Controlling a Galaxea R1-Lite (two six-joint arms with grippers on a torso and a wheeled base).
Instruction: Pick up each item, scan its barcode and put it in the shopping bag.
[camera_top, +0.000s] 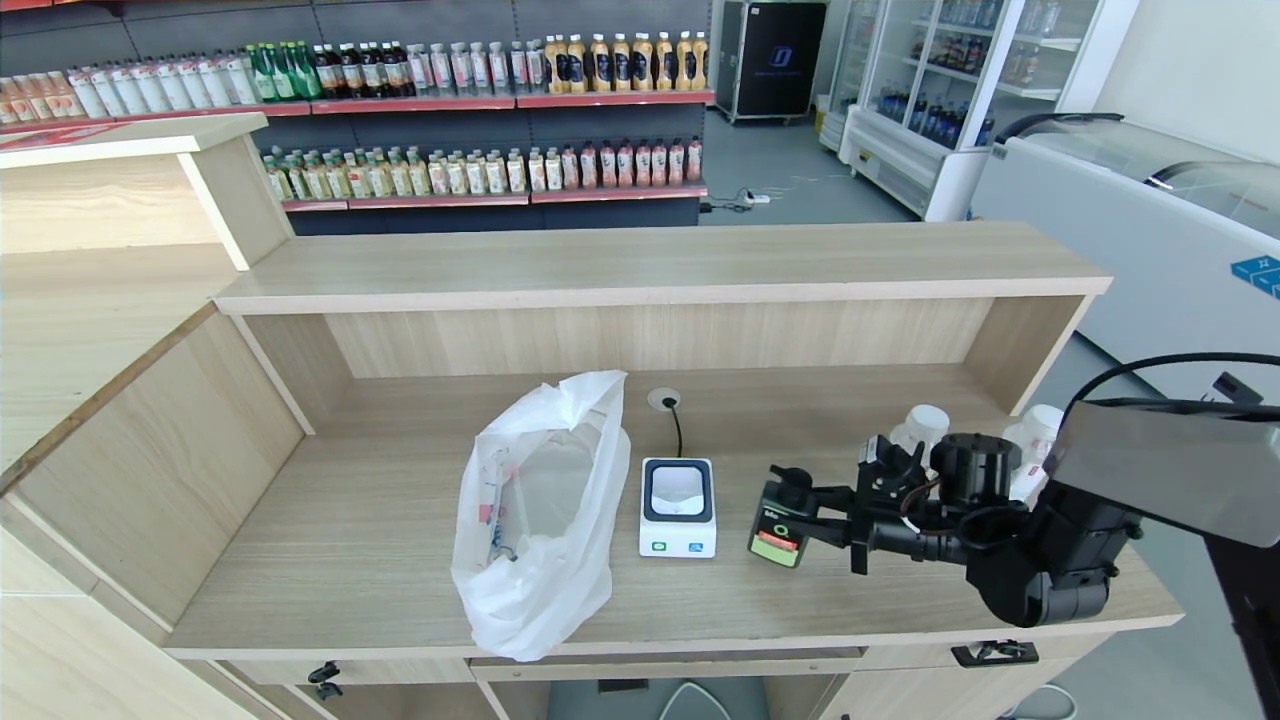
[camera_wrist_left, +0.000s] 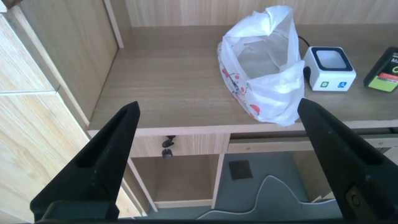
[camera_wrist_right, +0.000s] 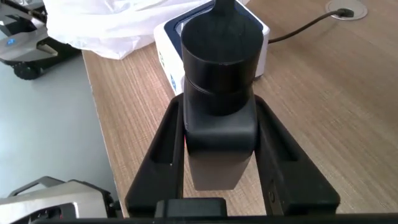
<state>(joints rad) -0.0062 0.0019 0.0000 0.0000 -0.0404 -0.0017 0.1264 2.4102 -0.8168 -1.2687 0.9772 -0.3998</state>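
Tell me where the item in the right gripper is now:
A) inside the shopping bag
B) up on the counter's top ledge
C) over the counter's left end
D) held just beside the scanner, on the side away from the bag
D: the right gripper is shut on the black-capped item just to the right of the scanner, with the shopping bag on the scanner's other side.

Shop, shelves of bottled drinks (camera_top: 480, 170), glass-door fridges (camera_top: 945, 90), wooden checkout counter (camera_top: 350, 540)
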